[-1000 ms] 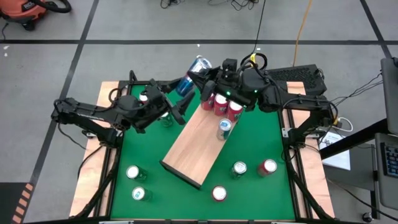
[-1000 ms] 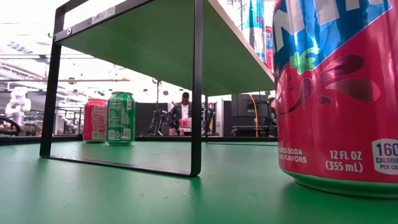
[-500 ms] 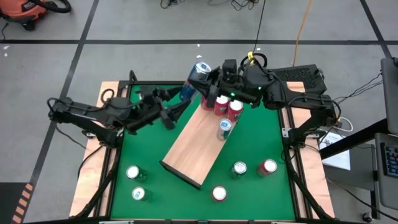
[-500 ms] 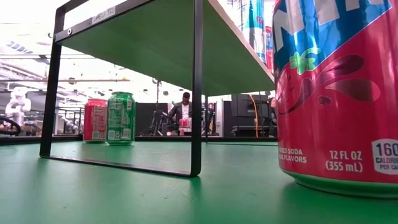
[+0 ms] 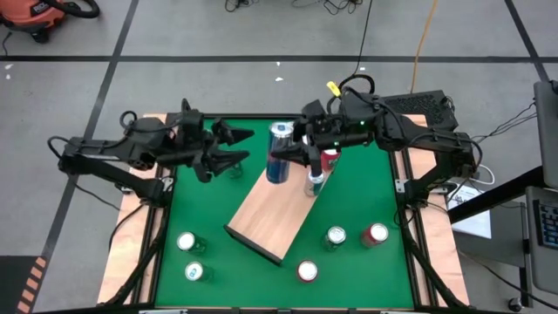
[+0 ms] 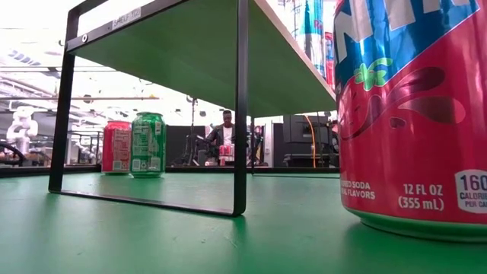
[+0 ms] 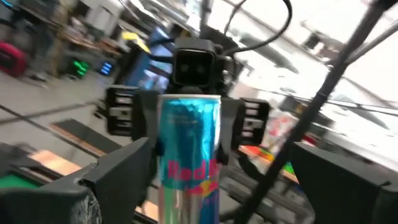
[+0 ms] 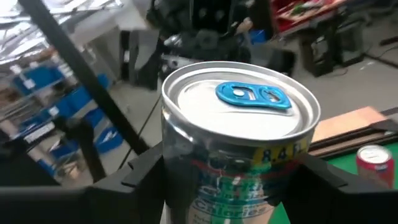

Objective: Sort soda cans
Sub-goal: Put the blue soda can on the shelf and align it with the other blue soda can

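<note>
A slim blue and silver soda can (image 5: 278,157) stands upright in the air over the far end of the light wooden board (image 5: 261,209), with my right gripper (image 5: 284,150) shut on it. The left wrist view shows the can (image 7: 189,155) head-on. My left gripper (image 5: 237,146) is open to the can's left, apart from it, fingers spread wide. Red cans (image 5: 330,159) and a blue can (image 5: 314,180) stand on the board's far right part. More red and green cans stand on the green mat. My right gripper pinches the blue can between its two fingers (image 7: 140,118), one on each side wall (image 7: 166,134), in the upper half below the rim. The fingers come level from the table's right and far side. The can is upright, its silver top (image 8: 239,112) up, lifted clear of the board.
The board is a raised shelf on black metal legs (image 6: 242,106), lying slantwise on the green mat (image 5: 366,192). Green cans (image 5: 186,242) stand near left, a green (image 5: 335,235) and red cans (image 5: 375,234) near right. A person sits in the room behind (image 6: 226,137).
My right gripper has turned the blue can from tilted to upright and carried it toward the table's near edge, over the board. My left gripper has drawn back toward the table's left edge and rolled, away from the can.
</note>
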Motion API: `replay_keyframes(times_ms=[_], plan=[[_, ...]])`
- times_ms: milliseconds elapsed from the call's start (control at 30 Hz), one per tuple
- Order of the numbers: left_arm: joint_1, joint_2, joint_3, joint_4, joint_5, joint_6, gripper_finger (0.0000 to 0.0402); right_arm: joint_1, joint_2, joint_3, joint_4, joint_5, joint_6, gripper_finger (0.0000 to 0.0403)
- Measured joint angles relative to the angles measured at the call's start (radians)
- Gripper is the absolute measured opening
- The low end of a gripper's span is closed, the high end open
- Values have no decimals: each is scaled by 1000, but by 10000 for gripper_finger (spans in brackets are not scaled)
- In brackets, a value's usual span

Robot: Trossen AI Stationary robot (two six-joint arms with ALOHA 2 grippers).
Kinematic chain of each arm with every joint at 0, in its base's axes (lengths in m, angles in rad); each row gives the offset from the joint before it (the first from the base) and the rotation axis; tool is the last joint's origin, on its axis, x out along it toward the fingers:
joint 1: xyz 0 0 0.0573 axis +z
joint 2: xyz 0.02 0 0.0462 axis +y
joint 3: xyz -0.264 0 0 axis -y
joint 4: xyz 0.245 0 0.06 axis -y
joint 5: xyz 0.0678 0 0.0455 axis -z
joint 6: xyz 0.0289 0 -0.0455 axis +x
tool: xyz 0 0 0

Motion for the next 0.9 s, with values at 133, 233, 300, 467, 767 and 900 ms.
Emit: replay_keyframes(times_ms=[133, 233, 300, 467, 767, 900], plan=[[43, 31, -1, 4, 102, -40, 386, 0, 1, 0, -25, -61, -25, 234], [57, 51, -1, 13, 119, -28, 386, 0, 0, 0, -42, -65, -34, 235], [57, 63, -1, 30, 130, -3, 386, 1, 0, 0, -54, -66, -39, 235], [57, 94, 0, 71, 160, 47, 386, 7, 0, 0, -90, -66, -59, 235], [83, 160, -1, 141, 178, 92, 386, 14, 4, 0, -89, -92, -100, 235], [83, 200, -1, 216, 197, 96, 386, 14, 17, 0, -89, -88, -100, 235]])
